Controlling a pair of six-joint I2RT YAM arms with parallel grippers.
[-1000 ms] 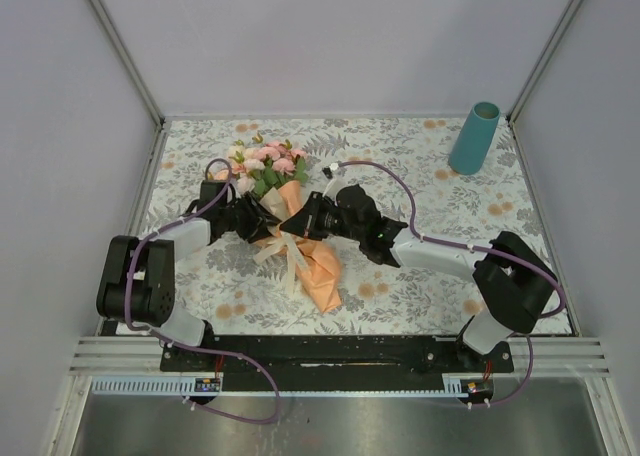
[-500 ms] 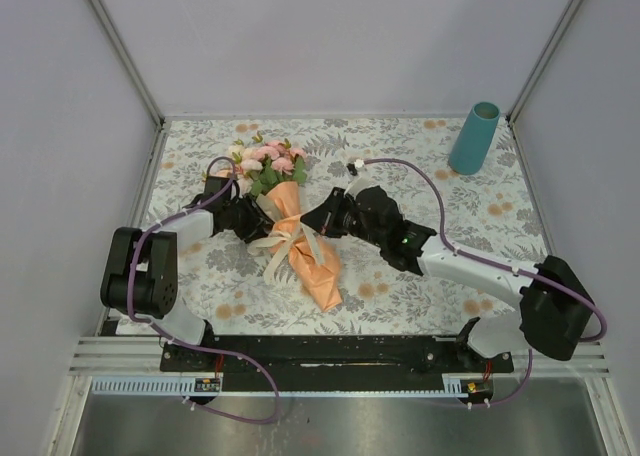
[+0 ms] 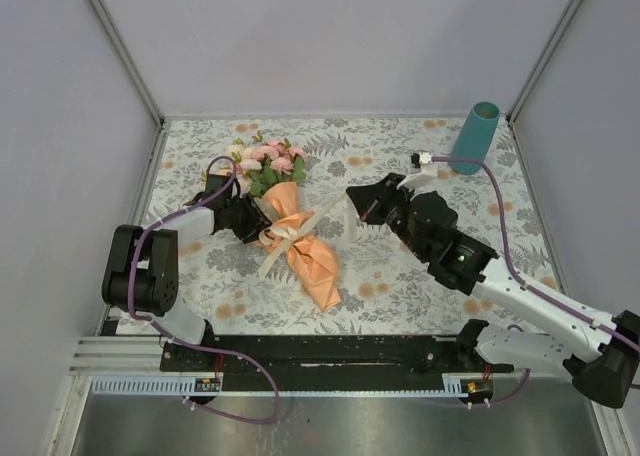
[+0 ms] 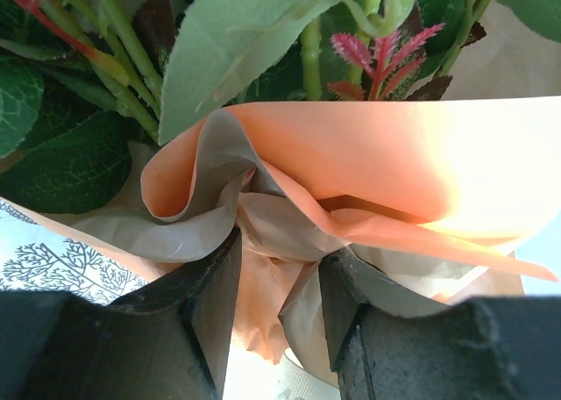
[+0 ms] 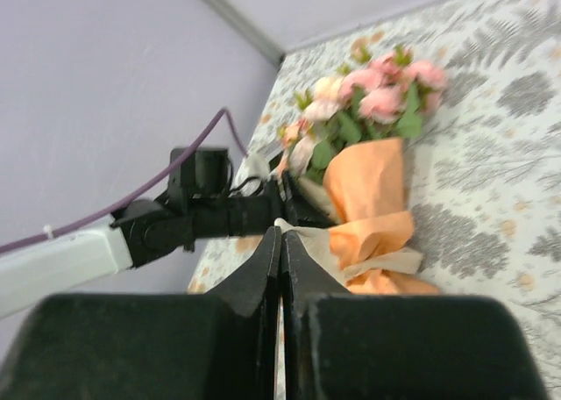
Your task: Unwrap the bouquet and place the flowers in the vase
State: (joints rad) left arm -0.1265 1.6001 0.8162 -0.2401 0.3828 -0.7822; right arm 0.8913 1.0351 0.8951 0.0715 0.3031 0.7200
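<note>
Lying on its side left of centre on the patterned surface (image 3: pixel 390 156), the bouquet (image 3: pixel 300 248) points its rose heads to the far left corner and its kraft-paper tail to the near edge. The left jaws pinch a crumpled fold of that paper at the bouquet's left side, just below the leaves, while the right jaws are closed flat on the end of a cream ribbon (image 3: pixel 322 214) stretched out from the wrap's waist. The vase (image 3: pixel 473 138) stands upright at the far right corner, well apart.
</note>
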